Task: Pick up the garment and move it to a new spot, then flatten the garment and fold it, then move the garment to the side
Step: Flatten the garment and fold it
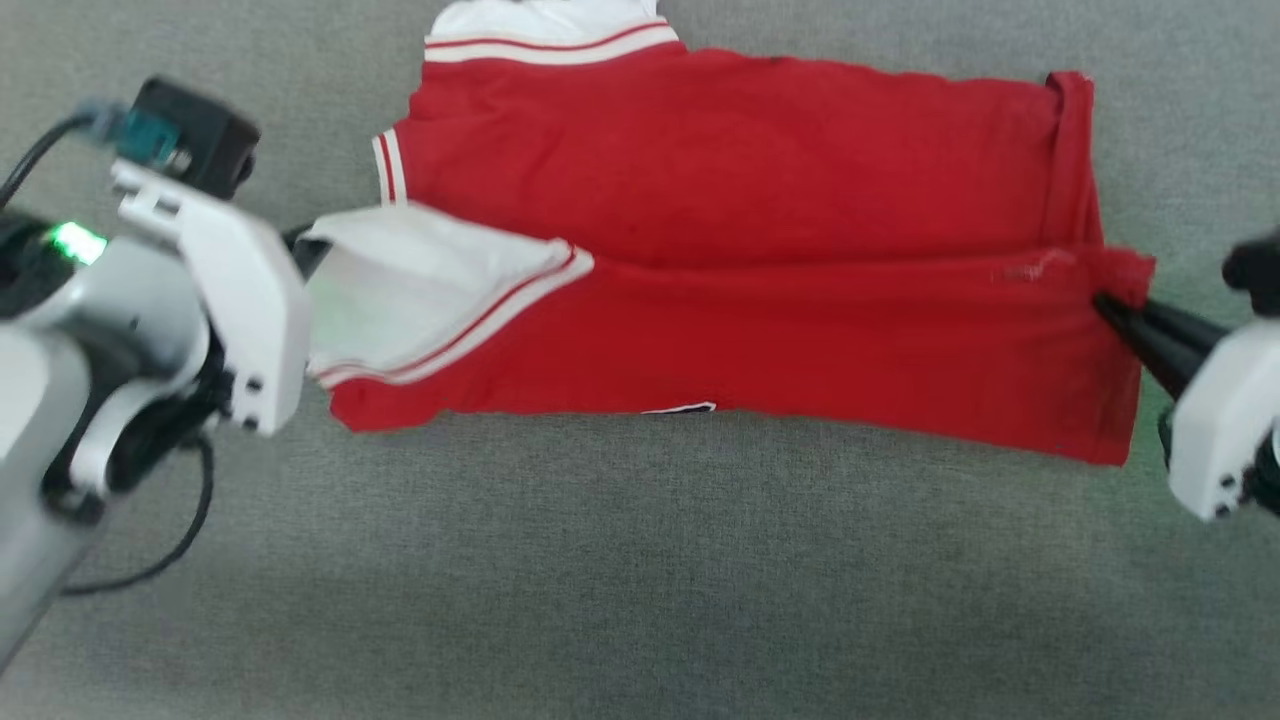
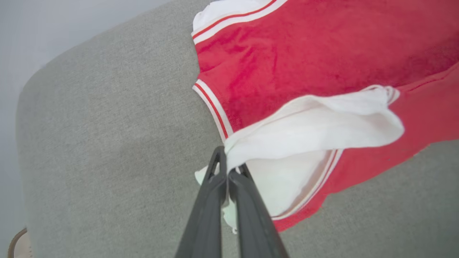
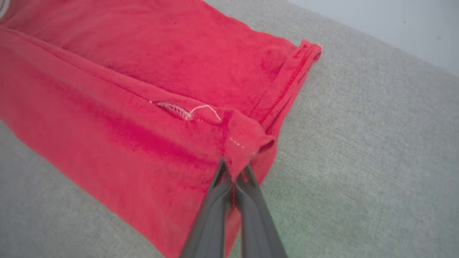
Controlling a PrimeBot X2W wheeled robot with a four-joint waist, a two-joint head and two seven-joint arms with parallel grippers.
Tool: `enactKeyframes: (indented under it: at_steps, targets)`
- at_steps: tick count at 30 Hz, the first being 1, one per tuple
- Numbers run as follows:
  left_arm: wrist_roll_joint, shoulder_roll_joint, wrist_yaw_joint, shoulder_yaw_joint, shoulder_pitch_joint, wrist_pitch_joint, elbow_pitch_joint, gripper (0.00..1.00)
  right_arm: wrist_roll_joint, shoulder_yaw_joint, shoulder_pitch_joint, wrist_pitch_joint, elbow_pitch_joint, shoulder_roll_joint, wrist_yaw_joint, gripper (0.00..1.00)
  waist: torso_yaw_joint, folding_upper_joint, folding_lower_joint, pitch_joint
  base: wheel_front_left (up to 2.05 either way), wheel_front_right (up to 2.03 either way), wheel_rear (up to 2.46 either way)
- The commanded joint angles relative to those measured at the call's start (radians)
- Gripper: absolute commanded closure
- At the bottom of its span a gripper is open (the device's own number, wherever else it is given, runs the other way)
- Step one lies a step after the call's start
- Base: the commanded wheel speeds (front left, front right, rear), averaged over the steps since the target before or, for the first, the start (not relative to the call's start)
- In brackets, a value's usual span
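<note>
We see the garment (image 1: 760,260), folded lengthwise, lying on the grey fabric bench (image 1: 640,560). At the garment's white-sleeved end, the left gripper (image 1: 300,245) meets the sleeve. At its opposite hem, the right gripper (image 1: 1112,308) pinches red cloth, jaws together.

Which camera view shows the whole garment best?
The head view: the garment lies nearly complete there, folded lengthwise. The left wrist view gives its white sleeve end, the right wrist view its red hem corner.
</note>
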State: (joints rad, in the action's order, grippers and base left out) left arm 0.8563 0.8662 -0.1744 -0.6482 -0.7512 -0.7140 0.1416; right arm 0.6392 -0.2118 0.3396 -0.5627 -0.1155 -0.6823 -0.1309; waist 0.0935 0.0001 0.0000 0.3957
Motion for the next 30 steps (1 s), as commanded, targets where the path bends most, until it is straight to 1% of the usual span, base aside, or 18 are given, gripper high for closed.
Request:
enactKeyframes:
  at_steps: [1,4,5,7,10,15,18,19,20,21,22,23,27,30]
  targets:
    - [-0.014,-0.044,0.045,-0.018,-0.056,0.007,-0.085,1.0,-0.02,-0.026,0.056,0.009,0.048,0.012,0.0,1.0,-0.003,-0.0001,0.0,0.02,0.0,0.0,0.0]
    - [-0.016,-0.102,0.095,-0.041,-0.114,0.011,-0.202,1.0,-0.024,-0.064,0.127,0.018,0.117,0.031,0.0,1.0,-0.007,-0.0001,0.0,0.038,0.0,0.0,0.0]
    - [-0.016,-0.102,0.095,-0.041,-0.114,0.011,-0.202,1.0,-0.024,-0.064,0.127,0.018,0.117,0.031,0.0,1.0,-0.007,-0.0001,0.0,0.038,0.0,0.0,0.0]
    - [-0.013,-0.136,0.124,-0.056,-0.139,0.015,-0.274,1.0,-0.023,-0.091,0.164,0.028,0.162,0.043,0.0,1.0,-0.009,-0.0001,0.0,0.048,0.0,0.0,0.0]
    - [-0.003,-0.184,0.154,-0.068,-0.17,0.019,-0.381,1.0,-0.013,-0.127,0.209,0.035,0.233,0.058,0.0,1.0,-0.012,-0.0001,0.0,0.061,0.0,0.0,0.0]
    - [0.016,-0.239,0.191,-0.089,-0.197,0.003,-0.529,1.0,0.002,-0.182,0.263,0.035,0.33,0.082,0.0,1.0,-0.021,-0.0001,0.0,0.075,0.0,0.0,0.0]
    - [0.031,-0.263,0.194,-0.098,-0.203,-0.019,-0.605,1.0,0.009,-0.21,0.291,0.027,0.368,0.092,0.0,1.0,-0.025,-0.0001,0.0,0.078,0.0,0.0,0.0]
    - [0.033,-0.274,0.198,-0.101,-0.211,-0.018,-0.641,1.0,0.016,-0.226,0.307,0.028,0.39,0.098,0.0,0.97,-0.028,-0.0001,0.0,0.079,0.0,0.0,0.0]
    - [0.028,-0.276,0.202,-0.101,-0.22,-0.008,-0.649,0.71,0.017,-0.231,0.313,0.029,0.397,0.1,0.0,0.82,-0.028,-0.0001,0.0,0.078,0.0,0.0,0.0]
    - [0.023,-0.278,0.205,-0.098,-0.227,0.001,-0.655,0.51,0.017,-0.233,0.319,0.029,0.408,0.1,0.0,0.63,-0.029,-0.0001,0.0,0.077,0.0,0.0,0.0]
    - [0.022,-0.279,0.206,-0.094,-0.233,0.009,-0.659,0.12,0.019,-0.234,0.324,0.029,0.416,0.102,0.0,0.23,-0.029,-0.0001,0.0,0.074,0.0,0.0,0.0]
    - [0.018,-0.278,0.21,-0.094,-0.24,0.015,-0.659,0.0,0.021,-0.236,0.326,0.03,0.419,0.101,0.0,0.0,-0.028,-0.0001,0.0,0.071,0.0,0.0,0.0]
    - [0.011,-0.259,0.193,-0.082,-0.252,0.026,-0.636,0.0,0.025,-0.228,0.323,0.057,0.403,0.09,0.0,0.0,-0.021,-0.0001,0.0,0.056,0.0,0.0,0.0]
    - [0.012,-0.24,0.155,-0.072,-0.234,0.018,-0.595,0.0,0.013,-0.196,0.312,0.105,0.375,0.076,0.0,0.0,-0.014,-0.0001,0.0,0.043,0.0,0.0,0.0]
